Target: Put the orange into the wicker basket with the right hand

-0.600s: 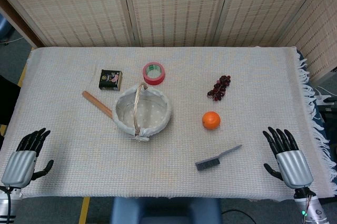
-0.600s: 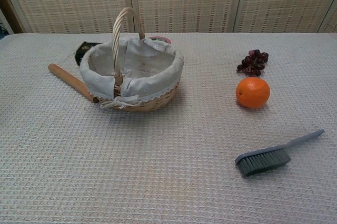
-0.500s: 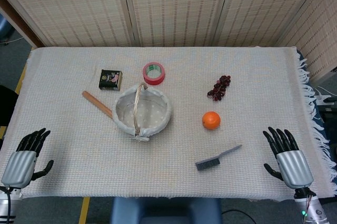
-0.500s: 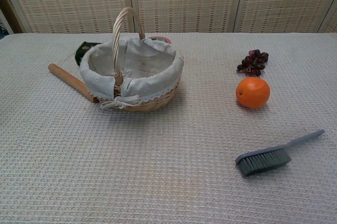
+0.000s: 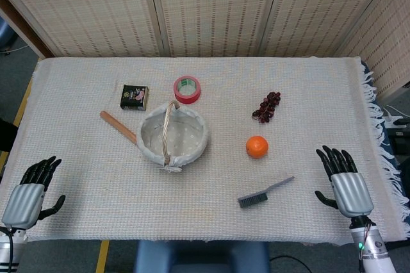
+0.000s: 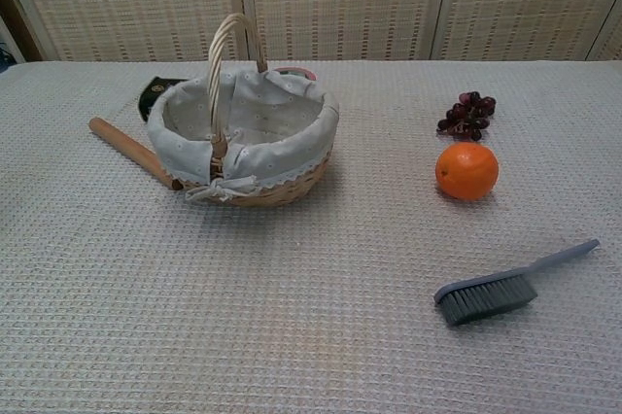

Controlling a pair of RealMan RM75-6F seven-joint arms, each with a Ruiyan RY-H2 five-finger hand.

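Note:
An orange (image 5: 257,147) (image 6: 466,170) lies on the cloth right of centre, untouched. The wicker basket (image 5: 202,145) (image 6: 301,171), lined with pale cloth and with its handle upright, stands left of it and holds nothing I can see. My right hand (image 5: 343,180) hovers at the front right edge, fingers spread, well to the right of the orange and holding nothing. At the front left corner my left hand (image 5: 29,191) is open too. Neither hand shows in the chest view.
A grey brush (image 5: 263,192) (image 6: 505,286) lies in front of the orange, between it and my right hand. Dark grapes (image 5: 267,107) (image 6: 467,114) sit behind the orange. Red tape (image 5: 187,89), a dark box (image 5: 134,97) and a wooden stick (image 5: 118,126) surround the basket.
My right hand has shifted slightly left and forward over the table's front right edge. Nothing else has moved.

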